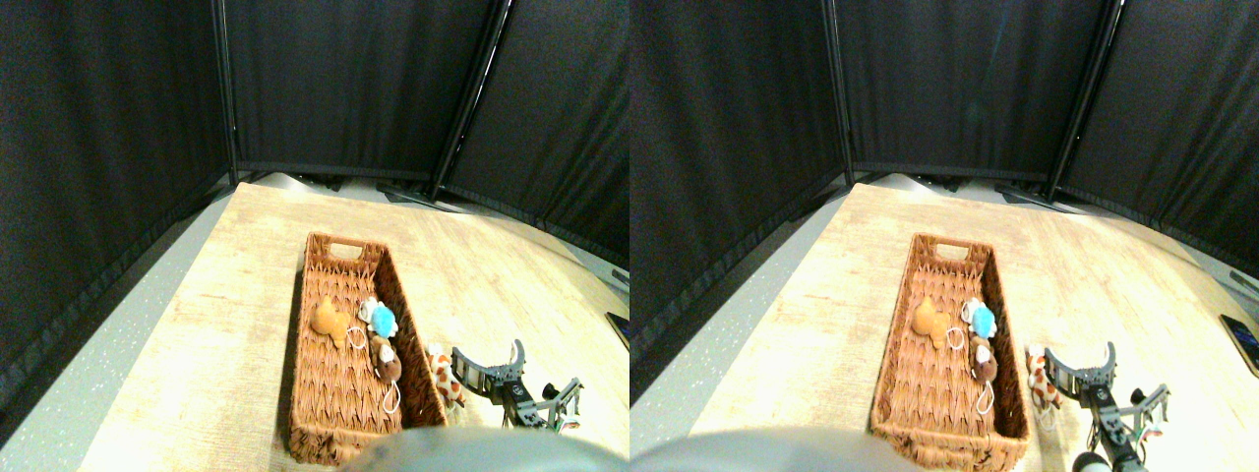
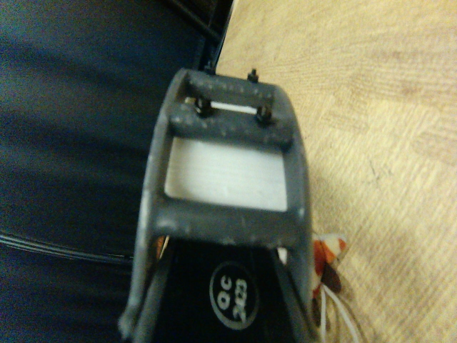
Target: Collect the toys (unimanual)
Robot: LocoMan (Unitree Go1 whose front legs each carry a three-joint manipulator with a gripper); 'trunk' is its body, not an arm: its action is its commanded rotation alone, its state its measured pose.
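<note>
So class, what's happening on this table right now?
A robot is gathering small plush toys into a wicker basket on a wooden table. Three are already inside: an orange toy, a blue toy and a brown toy. One orange-and-white toy lies on the table just outside the basket's right wall. The right claw is open right beside that toy, not gripping it yet.

The wrist view's jaw frame is hiding most of the orange-and-white toy, while the blurred grey shape is cutting off the wicker basket's near end in the stereo view.
</note>
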